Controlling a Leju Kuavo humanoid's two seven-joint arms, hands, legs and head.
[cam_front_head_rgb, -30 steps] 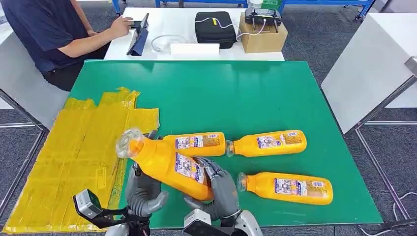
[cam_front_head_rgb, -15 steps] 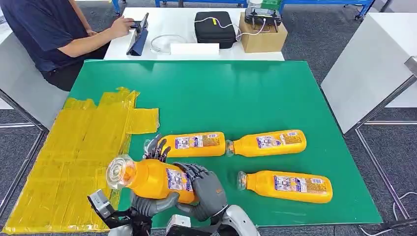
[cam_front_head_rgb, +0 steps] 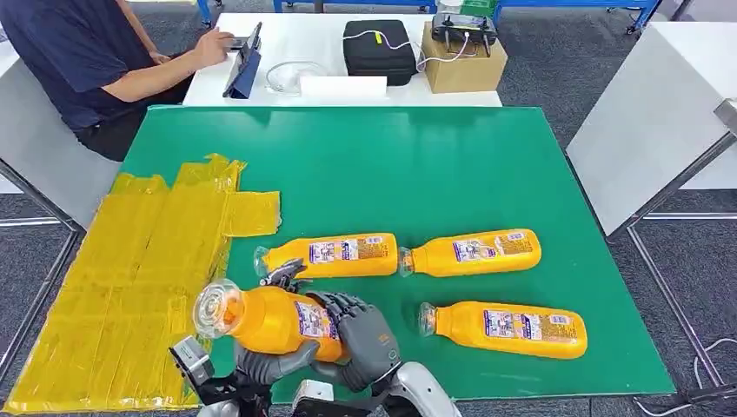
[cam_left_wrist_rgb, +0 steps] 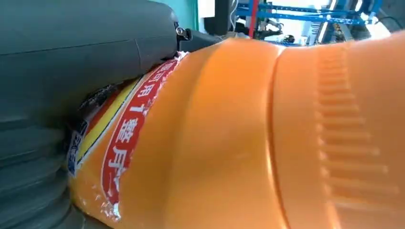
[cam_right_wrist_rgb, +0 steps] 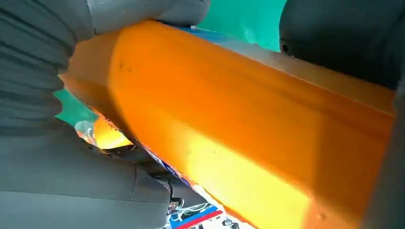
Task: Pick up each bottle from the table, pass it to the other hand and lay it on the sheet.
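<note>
- Both hands on one orange bottle (cam_front_head_rgb: 276,320) at the near edge: right hand (cam_front_head_rgb: 365,340) wraps its base, left hand (cam_front_head_rgb: 271,360) cradles underneath.
- It's lifted, cap toward the yellow sheet (cam_front_head_rgb: 130,278).
- Three bottles (cam_front_head_rgb: 474,253) lie beyond on the green surface (cam_front_head_rgb: 417,165).

You have open green tabletop (cam_front_head_rgb: 417,165) from 10 to 2 o'clock, and the yellow sheet (cam_front_head_rgb: 130,287) at 9 o'clock lies flat with nothing standing on it. Three lying bottles block you: one (cam_front_head_rgb: 330,255) just beyond both robot hands at 12, one (cam_front_head_rgb: 474,253) at 1, one (cam_front_head_rgb: 508,329) at 3.
</note>
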